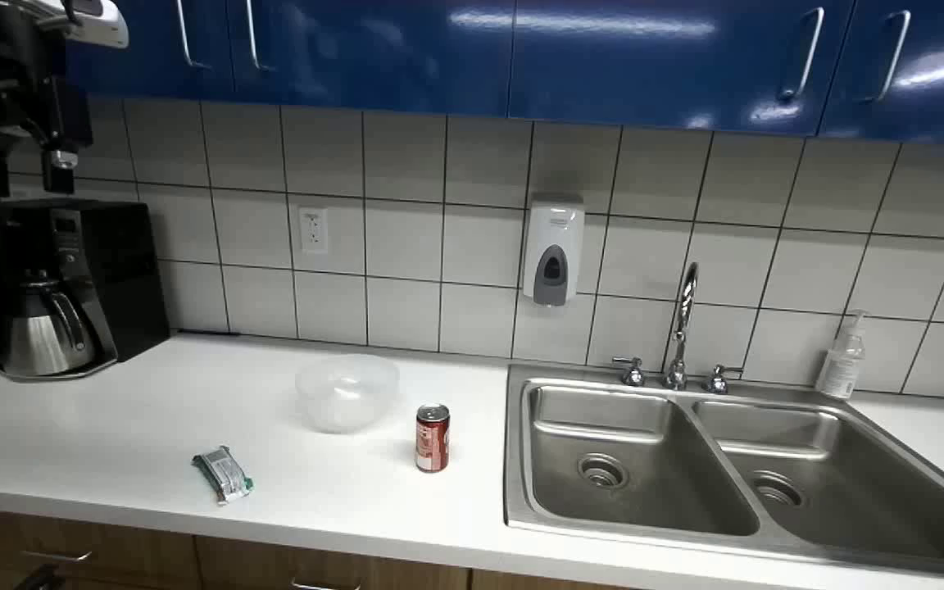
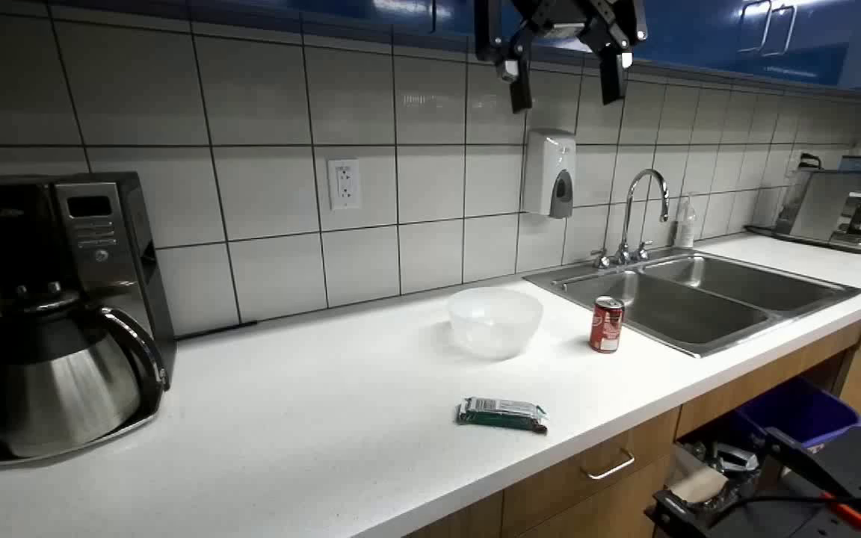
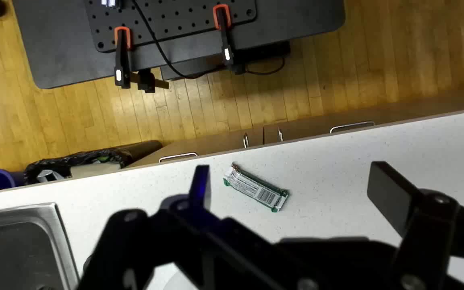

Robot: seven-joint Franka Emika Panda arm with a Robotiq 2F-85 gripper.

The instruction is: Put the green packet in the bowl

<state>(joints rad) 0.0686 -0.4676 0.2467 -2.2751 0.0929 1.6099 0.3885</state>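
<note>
Green packet (image 3: 256,188) is found lying flat on the white bench (image 3: 417,145), well below the fingers (image 3: 391,197), and in the wrist view it is framed by the gap between them. A pale printed panel with a barcode is turned upward. The fingers are spread wide and held well above the bench.

Lower than the fingers, too, the bowl (image 2: 495,323) is stood upright, set nearer the wall than the packet is; light is passed softly through its translucent side. Near it, on its sink side, a red can (image 2: 607,325) is placed upright. In the wrist view the steel sink (image 3: 57,237) is seen let into the bench past the left-hand finger, partly cut off by the frame.

The bench surface is finely speckled, as is shown between the fingers from the wrist. Its front edge is seen above them in that picture; past it, wooden drawers (image 3: 308,125), a wooden floor (image 3: 397,48) and a dark platform (image 3: 63,44) with clamps (image 3: 122,56) are shown.

In an exterior view a coffee maker (image 1: 124,270) is pictured beneath the fingers. In an exterior view a soap dispenser (image 2: 550,172) is shown just under them, mounted on the tiled wall (image 2: 266,194), and blue cabinets (image 2: 684,45) are seen behind.
</note>
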